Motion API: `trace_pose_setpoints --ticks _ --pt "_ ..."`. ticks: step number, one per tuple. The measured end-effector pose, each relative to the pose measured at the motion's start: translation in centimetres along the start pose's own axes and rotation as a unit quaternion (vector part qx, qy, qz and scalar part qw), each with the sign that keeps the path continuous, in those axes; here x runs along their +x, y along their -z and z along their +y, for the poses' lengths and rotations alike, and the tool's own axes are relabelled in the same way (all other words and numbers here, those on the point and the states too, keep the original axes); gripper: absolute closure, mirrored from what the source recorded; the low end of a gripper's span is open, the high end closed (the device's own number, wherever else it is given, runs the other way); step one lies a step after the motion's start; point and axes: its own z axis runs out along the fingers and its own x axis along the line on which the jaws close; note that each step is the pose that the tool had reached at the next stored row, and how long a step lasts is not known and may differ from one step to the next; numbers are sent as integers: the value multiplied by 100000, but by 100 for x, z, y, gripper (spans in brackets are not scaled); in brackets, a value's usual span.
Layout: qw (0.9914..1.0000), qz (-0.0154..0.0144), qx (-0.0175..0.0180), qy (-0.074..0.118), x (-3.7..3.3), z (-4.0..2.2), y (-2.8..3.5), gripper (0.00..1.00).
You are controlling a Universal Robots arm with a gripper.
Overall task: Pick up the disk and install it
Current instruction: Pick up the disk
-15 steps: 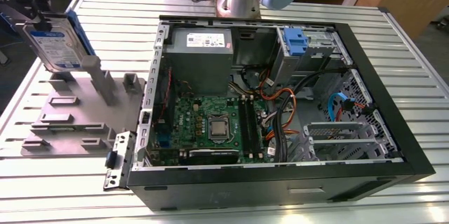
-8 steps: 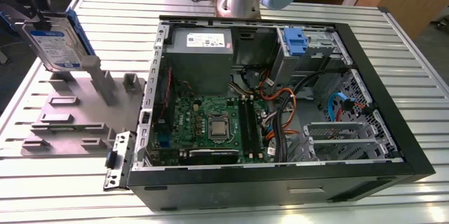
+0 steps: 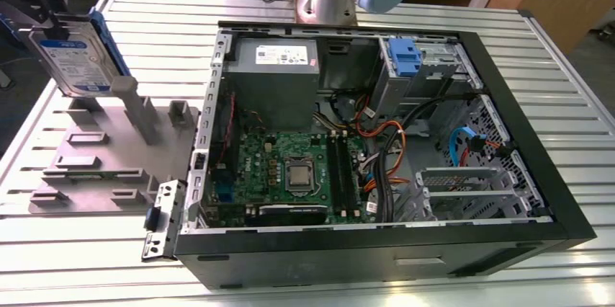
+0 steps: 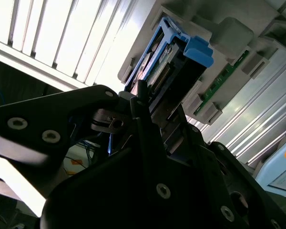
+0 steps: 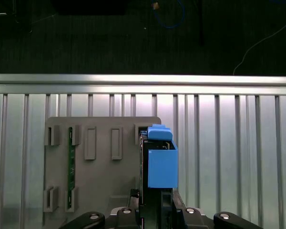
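Our pincer [image 5: 153, 202] is closed on the disk [image 3: 75, 58], clamping its upper end across the flat faces and holding it upright over the far end of the grey fixture plate [image 3: 96, 141], at the exterior view's left of the open computer case [image 3: 567, 199]. We judge the disk stiff, dense, smooth and shock-sensitive, so the grip belongs on the metal faces, leaving the blue side rails [image 5: 162, 174] free. We count one disk, one plate carrying one green circuit strip [image 5: 70, 167], one case and one blue-tabbed drive cage [image 3: 404, 58] inside it.
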Motion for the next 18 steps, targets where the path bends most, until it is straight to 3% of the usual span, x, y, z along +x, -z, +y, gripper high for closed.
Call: trace_pose_setpoints --ticks 9,18 --pt "100000 9 -18 0 0 1 10 65" --pt "100000 1 -3 1 -4 4 115 65"
